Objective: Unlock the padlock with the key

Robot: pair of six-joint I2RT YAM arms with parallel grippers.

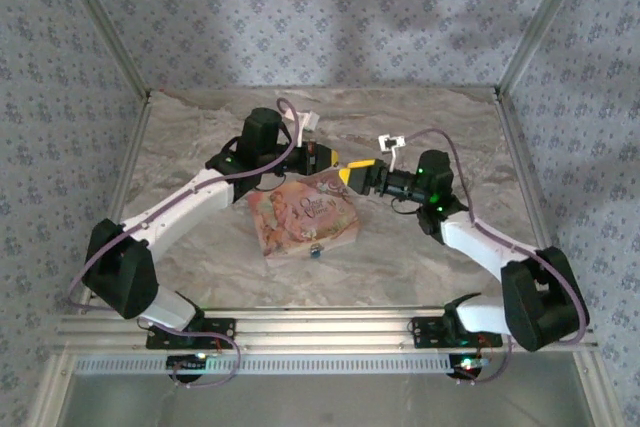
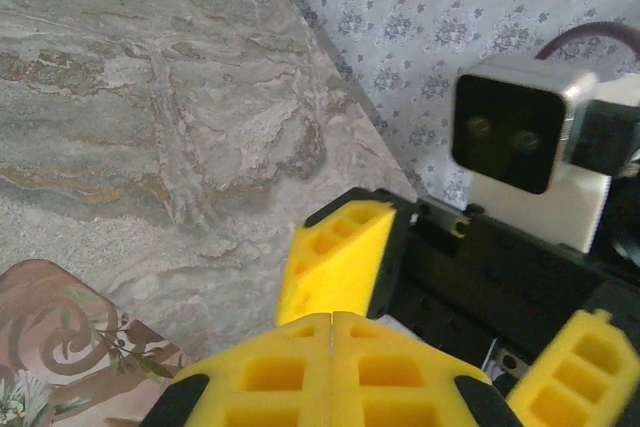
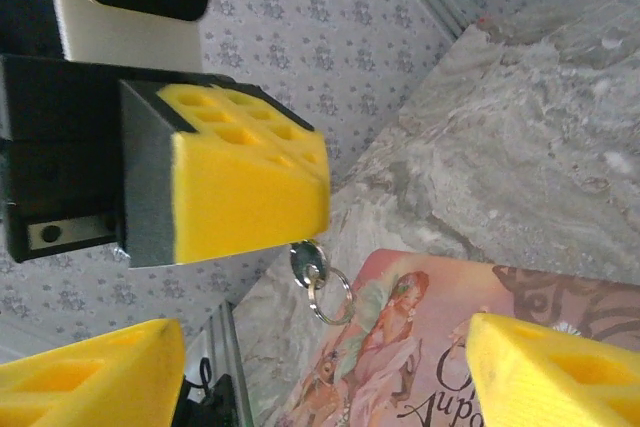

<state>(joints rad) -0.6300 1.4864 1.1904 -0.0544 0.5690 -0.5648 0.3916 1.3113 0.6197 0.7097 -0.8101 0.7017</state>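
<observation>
1. Right wrist view showed the left hand (image 3: 290,187) pinching the key (image 3: 308,261).
2. The right hand (image 3: 320,377) was wide open, holding nothing.
3. The padlock (image 1: 314,250) lay at the near edge of the pink box (image 1: 300,215); it probably needed holding still first.

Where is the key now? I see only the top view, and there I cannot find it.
Observer: The key hangs below the shut left tool, which grips it.
Operator: Does the right tool hold it also?
Observer: No. The right tool is wide open, facing the key and apart from it.
</observation>
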